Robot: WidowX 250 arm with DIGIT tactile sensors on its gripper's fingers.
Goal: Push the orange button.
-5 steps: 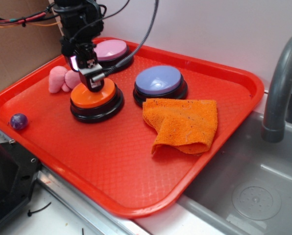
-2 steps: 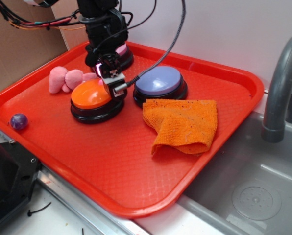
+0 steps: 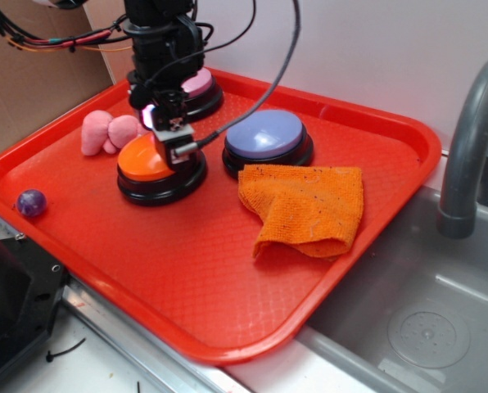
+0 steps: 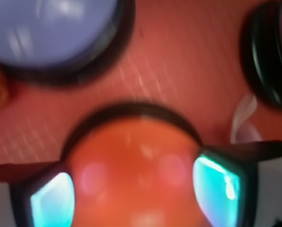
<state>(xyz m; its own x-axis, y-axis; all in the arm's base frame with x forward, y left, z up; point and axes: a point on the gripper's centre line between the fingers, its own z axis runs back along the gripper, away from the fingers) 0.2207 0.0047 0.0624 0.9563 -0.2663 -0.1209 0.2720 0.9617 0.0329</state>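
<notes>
Purple ball [image 3: 31, 202] at tray [image 3: 228, 270] left edge. Pink plush [image 3: 106, 132], then orange button [image 3: 146, 162] left-centre; gripper [image 3: 172, 141] over its right side, fingers [image 4: 221, 182] spread apart, empty. Pink button [image 3: 196, 84] behind; purple button [image 3: 266, 135], orange cloth [image 3: 305, 207] rightward.

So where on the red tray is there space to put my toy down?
The front of the tray is bare, between the purple ball and the orange cloth. The back right corner is free too. It's crowded at the back left: two buttons, the pink toy and the gripper.
</notes>
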